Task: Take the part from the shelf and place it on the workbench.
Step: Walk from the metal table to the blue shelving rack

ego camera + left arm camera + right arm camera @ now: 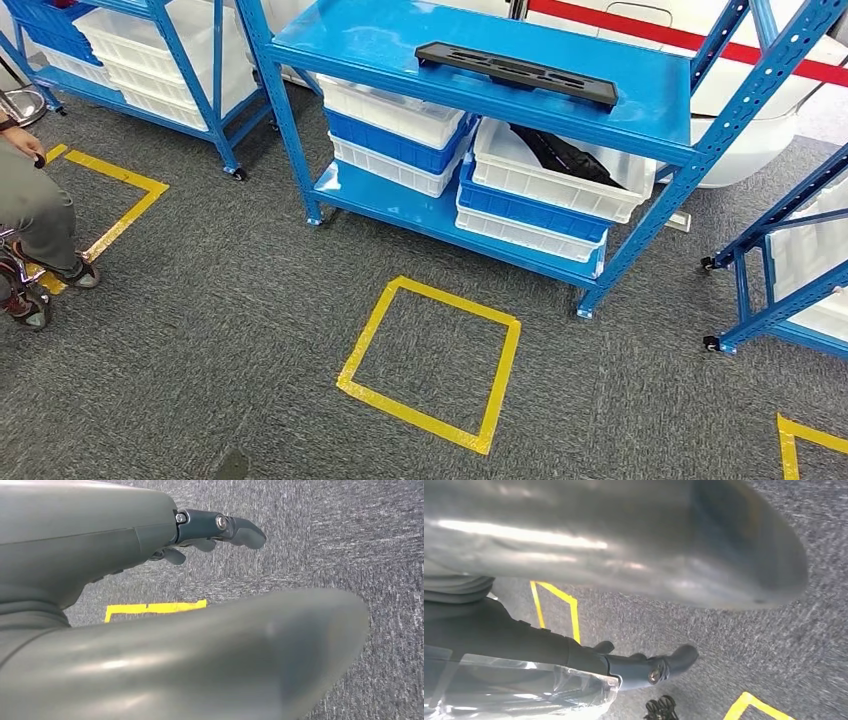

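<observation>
A long flat black part [516,72] lies on the upper board of the blue shelf [370,40] straight ahead in the head view. More black pieces [565,155] rest in a white bin [500,160] one level below. My left hand [125,550] hangs over grey carpet in the left wrist view, its fingers [235,530] apart from the thumb and holding nothing. In the right wrist view, my right hand [549,645] also hangs above the carpet, its fingers [674,660] stretched out and empty.
Stacked white and blue bins [400,140] fill the shelf's lower level. A yellow tape square [365,340] marks the carpet in front of it. More blue shelves stand at the left [215,90] and right [770,250]. A seated person [40,210] is at the left edge.
</observation>
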Robot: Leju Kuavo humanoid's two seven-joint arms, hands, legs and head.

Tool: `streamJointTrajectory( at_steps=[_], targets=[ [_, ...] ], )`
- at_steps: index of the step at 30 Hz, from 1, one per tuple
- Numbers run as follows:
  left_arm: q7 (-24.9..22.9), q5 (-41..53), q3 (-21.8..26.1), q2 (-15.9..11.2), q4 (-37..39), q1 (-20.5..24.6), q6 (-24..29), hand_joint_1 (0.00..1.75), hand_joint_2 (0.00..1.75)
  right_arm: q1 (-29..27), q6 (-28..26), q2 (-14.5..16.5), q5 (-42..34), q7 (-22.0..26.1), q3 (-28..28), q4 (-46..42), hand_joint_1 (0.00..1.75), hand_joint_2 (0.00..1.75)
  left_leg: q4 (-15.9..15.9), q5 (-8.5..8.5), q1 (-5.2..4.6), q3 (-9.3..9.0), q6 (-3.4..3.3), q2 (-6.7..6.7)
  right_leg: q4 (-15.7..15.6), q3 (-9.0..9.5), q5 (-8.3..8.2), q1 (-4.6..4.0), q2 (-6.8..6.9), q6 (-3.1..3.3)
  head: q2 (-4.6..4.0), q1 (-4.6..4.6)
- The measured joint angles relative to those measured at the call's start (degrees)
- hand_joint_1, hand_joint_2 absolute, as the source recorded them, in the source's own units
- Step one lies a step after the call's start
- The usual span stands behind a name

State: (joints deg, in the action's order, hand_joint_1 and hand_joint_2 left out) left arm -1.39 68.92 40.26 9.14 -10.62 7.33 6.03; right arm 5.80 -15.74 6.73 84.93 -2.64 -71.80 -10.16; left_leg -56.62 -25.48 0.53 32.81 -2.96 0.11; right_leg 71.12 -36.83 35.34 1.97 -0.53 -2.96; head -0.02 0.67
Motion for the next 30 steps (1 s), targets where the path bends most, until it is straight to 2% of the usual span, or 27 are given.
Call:
streamJointTrajectory(
  at_steps=[1,2,3,4,6,7,8,9,11,12,14,15,16,17,18,20,21,22,24,26,27,28,30],
  targets=[
    [-0.03,0.0,0.0,0.02,0.0,-0.03,-0.02,0.0,0.0,-0.07,0.0,-0.03,-0.03,0.01,0.02,0.0,0.0,0.0,-0.01,-0.13,-0.31,-0.14,-0.19,-0.01,2.13,-1.48,0.31,-0.24,0.0,-0.1,0.0,-0.01],
    [-0.05,0.0,0.0,0.04,0.0,-0.05,-0.02,0.0,0.0,-0.14,0.0,-0.07,-0.05,0.01,0.02,0.0,0.0,0.0,-0.01,-0.27,-0.62,-0.36,-0.36,-0.06,1.87,-1.79,-0.46,-0.57,0.01,-0.34,0.0,-0.03],
    [-0.07,0.0,0.01,0.06,0.0,-0.06,-0.02,0.0,0.0,-0.17,0.0,-0.1,-0.07,0.01,0.03,0.0,0.0,0.0,-0.01,-0.43,-0.94,-0.66,-0.48,-0.1,-0.79,-0.85,-2.13,-0.94,0.01,-0.55,0.0,-0.05],
    [-0.08,-0.01,0.01,0.08,0.0,-0.07,-0.02,0.0,0.0,-0.17,0.0,-0.14,-0.1,0.01,0.05,0.0,0.0,0.0,-0.01,-0.62,-1.18,-0.98,-0.57,-0.14,-5.02,0.92,-4.25,-1.32,0.09,-0.56,0.0,-0.07],
    [-0.08,-0.04,0.02,0.16,0.01,-0.01,0.01,0.0,0.0,-0.17,0.0,-0.27,-0.17,0.0,0.11,0.01,0.0,0.0,-0.11,-1.09,-1.75,-1.51,-0.46,-0.21,-12.12,4.04,-7.63,-2.01,0.26,0.43,0.0,-0.04],
    [-0.09,-0.05,0.02,0.2,0.02,0.0,0.03,0.0,0.0,-0.18,0.0,-0.32,-0.21,0.0,0.14,0.01,0.0,0.0,-0.16,-1.26,-1.91,-1.62,-0.33,-0.25,-13.79,4.78,-8.45,-2.26,0.34,1.12,0.0,-0.02],
    [-0.1,-0.06,0.03,0.25,0.03,0.0,0.07,0.0,0.0,-0.19,0.0,-0.37,-0.25,0.0,0.15,0.01,0.0,0.0,-0.19,-1.35,-2.01,-1.66,-0.14,-0.29,-14.2,4.96,-8.77,-2.47,0.35,1.73,0.0,-0.02],
    [-0.13,-0.07,0.03,0.24,0.03,-0.01,0.15,0.0,0.0,-0.18,0.0,-0.34,-0.28,0.0,0.16,0.01,0.0,0.0,-0.2,-1.42,-2.03,-1.68,0.06,-0.31,-14.45,5.12,-8.97,-2.32,0.33,2.17,0.0,-0.09],
    [-0.19,-0.07,0.04,0.17,-0.02,-0.01,0.39,0.0,0.0,-0.16,0.0,-0.21,-0.34,0.0,0.17,0.01,0.0,0.0,-1.12,-2.15,-1.85,-1.42,0.58,-0.34,-15.05,5.69,-9.22,-1.65,0.32,2.95,0.0,-0.07],
    [-0.22,-0.09,0.04,0.13,-0.05,0.01,0.5,0.0,0.0,-0.13,0.0,-0.12,-0.38,0.0,0.17,0.01,0.0,0.0,-2.9,-3.25,-1.69,-0.7,0.96,-0.35,-15.4,6.07,-9.29,-1.23,0.32,3.38,0.0,-0.01],
    [-0.27,-0.14,0.04,0.09,-0.05,0.01,0.59,0.0,0.0,-0.09,0.0,-0.08,-0.44,0.0,0.18,0.0,0.0,0.0,-9.67,-6.52,-0.98,2.67,1.9,-0.36,-15.63,6.53,-9.19,-1.05,0.35,4.02,0.0,0.13],
    [-0.29,-0.21,0.05,0.08,-0.05,-0.02,0.58,0.0,0.0,-0.09,0.0,-0.07,-0.48,-0.01,0.18,0.0,0.0,0.0,-13.33,-7.81,-0.54,4.77,2.39,-0.34,-15.62,6.62,-9.11,-1.05,0.33,4.09,0.0,0.14],
    [-0.32,-0.29,0.07,0.07,-0.04,-0.06,0.57,0.0,0.0,-0.12,0.01,-0.07,-0.53,-0.02,0.18,0.0,0.0,0.0,-15.74,-8.22,-0.11,6.39,2.83,-0.32,-15.61,6.7,-9.01,-1.04,0.29,4.1,0.0,0.14],
    [-0.35,-0.37,0.1,0.04,-0.04,-0.09,0.57,0.0,0.0,-0.16,0.04,-0.06,-0.57,-0.03,0.18,0.0,0.0,0.0,-16.08,-7.43,0.31,7.04,3.22,-0.29,-15.57,6.79,-8.91,-0.99,0.22,4.01,0.0,0.14],
    [-0.38,-0.45,0.13,0.02,-0.04,-0.1,0.59,0.0,0.0,-0.19,0.08,-0.04,-0.6,-0.04,0.17,0.0,0.0,0.0,-14.05,-5.55,0.69,6.44,3.5,-0.26,-15.52,6.94,-8.76,-0.9,0.12,3.83,0.0,0.15],
    [-0.4,-0.48,0.18,-0.05,-0.04,-0.08,0.63,0.0,0.0,-0.19,0.18,0.03,-0.61,-0.04,0.17,0.0,0.0,0.0,-6.09,-1.29,1.2,2.84,3.79,-0.27,-15.37,7.32,-8.34,-0.79,-0.07,3.26,0.0,0.16],
    [-0.4,-0.48,0.19,-0.07,-0.04,-0.04,0.64,0.0,0.0,-0.16,0.2,0.06,-0.61,-0.04,0.17,0.0,0.0,0.0,-2.84,-0.16,1.21,1.26,3.67,-0.32,-15.3,7.3,-8.11,-0.9,-0.12,2.91,0.0,0.14],
    [-0.4,-0.48,0.19,-0.07,-0.04,-0.01,0.65,0.0,0.0,-0.14,0.21,0.08,-0.61,-0.04,0.17,0.0,0.0,0.0,-0.98,0.15,1.08,0.33,3.39,-0.37,-15.25,7.21,-7.92,-1.02,-0.14,2.55,0.0,0.12],
    [-0.42,-0.48,0.22,-0.07,-0.04,-0.03,0.66,0.0,0.0,-0.11,0.22,0.13,-0.61,-0.05,0.17,0.0,0.0,0.0,-0.38,-0.27,0.56,0.04,2.47,-0.42,-15.44,6.98,-7.72,-1.12,-0.14,1.76,0.0,0.1],
    [-0.43,-0.48,0.3,-0.03,-0.04,-0.05,0.66,0.0,0.0,-0.09,0.22,0.2,-0.63,-0.06,0.17,0.0,0.0,0.0,0.18,-0.12,0.54,-0.39,1.4,-0.37,-14.83,6.92,-7.29,-1.05,-0.06,1.12,0.0,0.08],
    [-0.43,-0.46,0.34,-0.03,-0.04,-0.03,0.68,0.0,0.0,-0.05,0.22,0.21,-0.65,-0.06,0.17,0.0,0.0,0.0,0.47,0.0,0.58,-0.63,0.91,-0.29,-13.26,6.29,-6.48,-1.03,-0.01,1.08,0.0,0.02],
    [-0.43,-0.43,0.38,-0.02,-0.04,-0.01,0.7,0.0,0.0,-0.03,0.22,0.21,-0.67,-0.06,0.17,0.0,0.0,0.0,0.67,0.05,0.63,-0.84,0.52,-0.2,-10.33,4.9,-5.1,-0.99,0.04,1.27,0.0,-0.07],
    [-0.45,-0.32,0.46,-0.04,-0.04,0.0,0.74,0.0,0.0,-0.07,0.22,0.18,-0.71,-0.07,0.17,0.0,0.0,0.0,0.63,-0.21,0.41,-1.01,0.1,-0.05,-2.24,0.43,-1.85,-0.81,0.07,1.64,0.0,-0.19]
  ],
)
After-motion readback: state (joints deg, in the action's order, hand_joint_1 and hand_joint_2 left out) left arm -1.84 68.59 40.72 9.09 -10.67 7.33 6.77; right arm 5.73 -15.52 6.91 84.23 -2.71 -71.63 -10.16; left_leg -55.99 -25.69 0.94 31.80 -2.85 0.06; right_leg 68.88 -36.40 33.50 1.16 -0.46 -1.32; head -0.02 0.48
